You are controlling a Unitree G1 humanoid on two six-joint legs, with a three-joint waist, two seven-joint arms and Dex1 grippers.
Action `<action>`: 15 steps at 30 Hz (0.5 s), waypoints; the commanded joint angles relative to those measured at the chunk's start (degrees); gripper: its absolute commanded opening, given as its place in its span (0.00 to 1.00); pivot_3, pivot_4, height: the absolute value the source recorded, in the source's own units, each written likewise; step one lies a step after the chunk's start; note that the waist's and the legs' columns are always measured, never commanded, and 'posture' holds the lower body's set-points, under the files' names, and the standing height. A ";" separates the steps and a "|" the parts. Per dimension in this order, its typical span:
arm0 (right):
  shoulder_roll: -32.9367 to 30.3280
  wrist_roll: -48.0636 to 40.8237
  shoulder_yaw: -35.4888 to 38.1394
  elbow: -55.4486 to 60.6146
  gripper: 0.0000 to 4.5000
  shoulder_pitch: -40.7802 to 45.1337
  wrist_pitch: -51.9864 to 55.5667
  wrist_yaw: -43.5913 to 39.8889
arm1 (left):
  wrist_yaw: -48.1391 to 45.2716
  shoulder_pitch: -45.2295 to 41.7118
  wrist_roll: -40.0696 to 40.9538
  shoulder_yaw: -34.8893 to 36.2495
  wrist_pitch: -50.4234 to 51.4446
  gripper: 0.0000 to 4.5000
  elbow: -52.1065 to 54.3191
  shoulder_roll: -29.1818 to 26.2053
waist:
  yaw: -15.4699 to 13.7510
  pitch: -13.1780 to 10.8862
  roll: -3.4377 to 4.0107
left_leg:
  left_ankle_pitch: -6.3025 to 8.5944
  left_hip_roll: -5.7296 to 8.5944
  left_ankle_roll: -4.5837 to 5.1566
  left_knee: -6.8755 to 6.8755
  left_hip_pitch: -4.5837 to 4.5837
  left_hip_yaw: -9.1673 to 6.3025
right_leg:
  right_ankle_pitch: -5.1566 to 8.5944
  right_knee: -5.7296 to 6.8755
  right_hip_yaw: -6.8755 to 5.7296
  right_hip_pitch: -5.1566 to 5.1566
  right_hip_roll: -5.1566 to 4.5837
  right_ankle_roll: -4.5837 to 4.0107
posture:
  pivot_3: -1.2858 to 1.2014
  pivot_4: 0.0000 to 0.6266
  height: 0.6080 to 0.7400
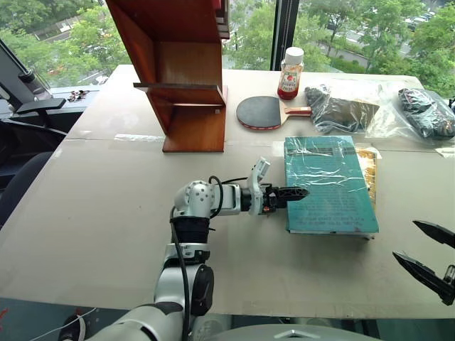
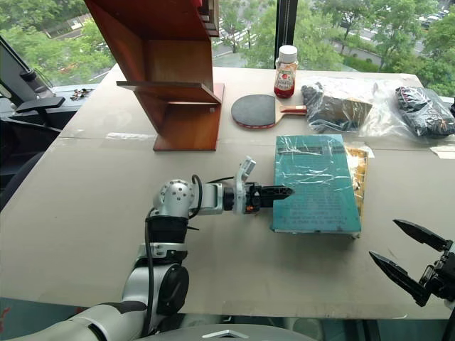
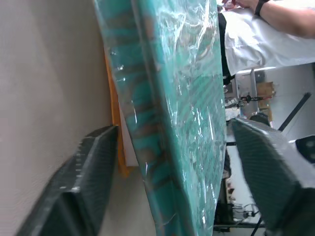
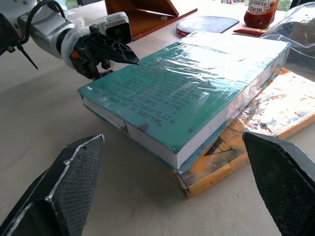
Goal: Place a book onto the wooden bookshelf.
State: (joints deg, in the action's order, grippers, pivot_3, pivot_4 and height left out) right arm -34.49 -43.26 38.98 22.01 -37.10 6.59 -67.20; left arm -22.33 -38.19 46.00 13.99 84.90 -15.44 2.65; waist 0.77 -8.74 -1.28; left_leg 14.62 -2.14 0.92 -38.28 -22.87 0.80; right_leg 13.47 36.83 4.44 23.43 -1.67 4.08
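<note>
We see the teal-green hardcover book wrapped in shiny clear plastic lying flat on the pale beige table, stacked on a yellow-orange book whose edge sticks out along its right side and at the corner nearest our right arm. Our left gripper reaches in level from the left, at the near left edge of the teal book; its two black fingers stand apart on either side of that edge, one low by the table and the other over the cover, and in the left wrist view there is a visible gap between each finger and the plastic, so we cannot say it has hold of anything. From the right wrist view the upper finger lies over the cover's left edge, and whether it touches the wrap we cannot tell. Our right gripper hovers above the table near the right edge, well apart from the books, its two pointed black fingers spread wide and holding nothing. The tall reddish-brown wooden bookshelf with slanted side panels stands upright at the back left of the table, well apart from the book. Just to its right lie a table-tennis paddle with a dark face and a wooden handle, a red-labelled sauce bottle with a white cap, and clear plastic bags holding dark items. A person in a white shirt shows in the left wrist view beyond the book.
</note>
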 commanded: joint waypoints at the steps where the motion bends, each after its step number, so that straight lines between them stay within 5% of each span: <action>1: -0.07 -0.60 2.86 0.73 1.00 -0.69 -1.58 -0.91 | 1.19 -1.60 2.49 3.49 2.68 0.43 1.08 1.56 | 0.07 0.00 0.00 | 0.00 0.00 0.00 0.00 0.00 0.00 | 0.00 0.00 0.00 0.00 0.00 0.00 | 0.52 0.24 1.00; 5: -0.58 -0.60 2.77 -0.21 1.00 0.13 -1.88 -1.24 | 1.71 -1.32 3.77 5.45 4.89 0.01 3.31 2.79 | 0.03 -0.01 -0.02 | 0.00 0.00 0.00 0.00 0.00 0.00 | 0.00 0.00 0.00 0.00 0.00 0.00 | 0.52 0.24 1.00; 10: -1.94 -3.08 3.43 -0.64 1.00 2.23 0.16 -1.42 | -1.91 -0.39 3.52 1.25 1.06 0.01 9.94 0.42 | 0.10 -0.03 -0.02 | 0.00 0.00 -0.01 0.01 -0.01 0.00 | 0.00 -0.02 0.01 0.01 0.00 -0.01 | 0.52 0.24 1.00; 15: -3.71 -9.98 3.96 1.13 1.00 5.15 6.04 0.57 | -19.46 1.96 -10.49 -21.32 -26.73 0.01 24.75 -14.61 | 0.14 -0.03 0.01 | 0.00 0.00 -0.03 0.08 0.02 0.02 | -0.15 -0.01 0.03 0.01 0.01 -0.26 | 0.52 0.24 1.00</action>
State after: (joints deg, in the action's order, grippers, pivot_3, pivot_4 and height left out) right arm -37.18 -49.32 41.08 21.31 -32.71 10.42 -67.55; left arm -35.74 -36.48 41.81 -0.09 70.05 3.40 -9.02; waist 0.91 -8.77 -1.27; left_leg 14.62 -2.15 0.89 -38.19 -22.84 0.83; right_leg 13.32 36.82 4.50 23.44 -1.67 3.81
